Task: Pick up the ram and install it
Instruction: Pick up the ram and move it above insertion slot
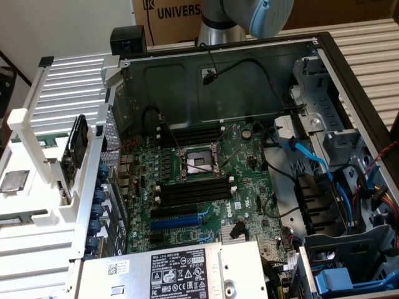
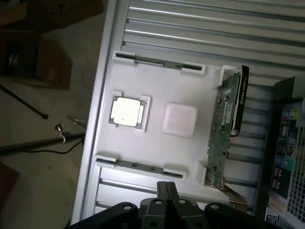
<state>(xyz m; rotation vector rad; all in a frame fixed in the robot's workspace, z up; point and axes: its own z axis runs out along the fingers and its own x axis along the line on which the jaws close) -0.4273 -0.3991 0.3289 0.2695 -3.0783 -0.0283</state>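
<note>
In the wrist view, a white parts tray [image 2: 157,95] lies below my gripper [image 2: 165,189]. The fingers are pressed together with nothing between them. Two thin ram sticks lie edge-up in white clips on the tray. One ram stick [image 2: 138,166] is just ahead of the fingertips, the other [image 2: 159,64] is on the tray's far side. In the exterior view the tray [image 1: 37,205] sits at the exterior view's left of the open computer case. The black memory slots [image 1: 190,194] lie beside the processor socket [image 1: 197,163].
On the tray are a square processor chip [image 2: 127,111], a blank raised pad [image 2: 179,119] and an upright green expansion card [image 2: 228,119]. The arm's blue-capped joint [image 1: 259,15] hangs above the case's rear wall. Cables and drive cages [image 1: 336,180] crowd the case's right side.
</note>
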